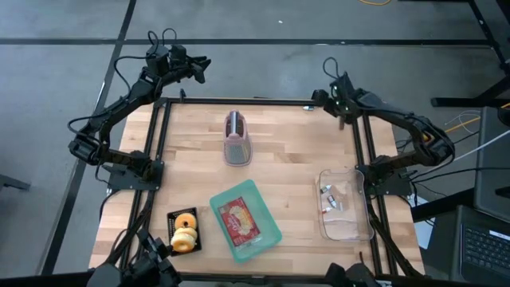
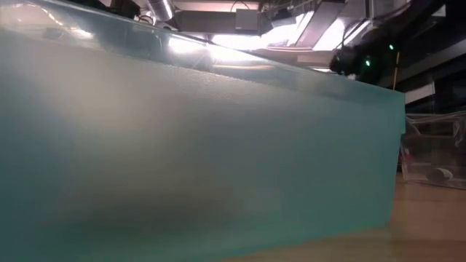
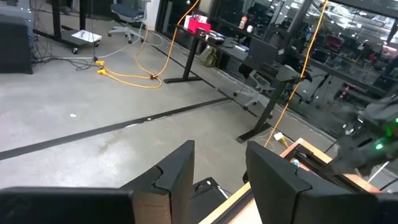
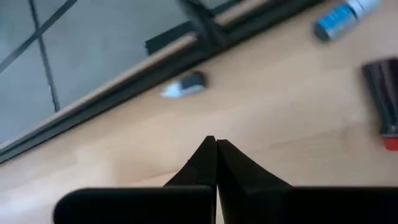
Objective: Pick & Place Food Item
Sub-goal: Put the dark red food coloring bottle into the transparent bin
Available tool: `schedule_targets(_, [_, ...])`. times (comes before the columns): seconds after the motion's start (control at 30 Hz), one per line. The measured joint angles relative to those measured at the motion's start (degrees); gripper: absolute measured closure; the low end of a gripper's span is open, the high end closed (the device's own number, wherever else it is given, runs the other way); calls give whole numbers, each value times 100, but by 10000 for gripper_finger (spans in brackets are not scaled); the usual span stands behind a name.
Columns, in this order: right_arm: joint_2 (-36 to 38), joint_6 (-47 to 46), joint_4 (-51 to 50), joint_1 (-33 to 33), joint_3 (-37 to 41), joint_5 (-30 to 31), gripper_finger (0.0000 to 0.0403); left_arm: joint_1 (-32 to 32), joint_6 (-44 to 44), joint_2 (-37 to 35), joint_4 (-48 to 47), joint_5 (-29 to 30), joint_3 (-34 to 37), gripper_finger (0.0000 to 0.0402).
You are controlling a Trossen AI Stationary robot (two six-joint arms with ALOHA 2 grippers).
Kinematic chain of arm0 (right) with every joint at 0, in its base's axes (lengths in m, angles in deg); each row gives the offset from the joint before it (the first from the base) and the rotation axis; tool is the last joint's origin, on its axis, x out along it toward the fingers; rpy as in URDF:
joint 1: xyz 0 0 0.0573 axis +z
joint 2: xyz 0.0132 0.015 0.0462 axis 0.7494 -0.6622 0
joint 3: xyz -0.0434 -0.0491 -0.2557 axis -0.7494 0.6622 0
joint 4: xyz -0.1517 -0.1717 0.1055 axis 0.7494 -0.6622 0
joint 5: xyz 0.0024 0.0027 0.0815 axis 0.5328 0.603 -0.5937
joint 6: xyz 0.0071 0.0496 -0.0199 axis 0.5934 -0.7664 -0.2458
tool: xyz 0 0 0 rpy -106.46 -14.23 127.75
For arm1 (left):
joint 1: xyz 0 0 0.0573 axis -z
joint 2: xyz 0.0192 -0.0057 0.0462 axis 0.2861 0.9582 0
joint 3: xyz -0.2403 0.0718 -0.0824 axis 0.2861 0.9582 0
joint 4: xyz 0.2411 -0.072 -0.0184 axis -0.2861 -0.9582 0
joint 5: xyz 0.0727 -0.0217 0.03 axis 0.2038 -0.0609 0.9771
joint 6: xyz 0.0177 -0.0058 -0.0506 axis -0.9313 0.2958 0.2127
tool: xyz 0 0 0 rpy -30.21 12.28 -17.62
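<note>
Teal plastic fills the low view: the wall of the teal tray [image 2: 196,160] stands right before that camera and hides most of the desk [image 1: 295,151]. One red food packet [image 1: 239,220] lies in that tray near the front edge. Beside it, one black tray [image 1: 184,231] holds three donuts [image 1: 185,231]. One clear container [image 1: 344,204] sits to the right, one pink toaster [image 1: 237,138] at the middle. Left gripper [image 1: 195,68] hangs beyond the back-left corner, jaws apart, empty. Right gripper [image 1: 333,100] hovers at the back-right corner, jaws closed, empty.
</note>
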Motion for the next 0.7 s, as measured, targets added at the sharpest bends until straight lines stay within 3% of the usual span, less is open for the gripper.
schedule_targets(0.07, [4,135,-509,73,-451,198,403,0,-12,0,2,0,-1,261])
schedule_targets(0.23, [-172,165,-2665,72,-1523,2070,403,0,-39,0,21,0,-1,261])
schedule_targets(0.4, [-710,357,-3045,-57,-1671,1715,403,1,-47,0,48,1,-1,261])
schedule_targets(0.7, [-1692,669,-2507,-28,-1758,1410,403,11,-52,0,48,-2,-1,261])
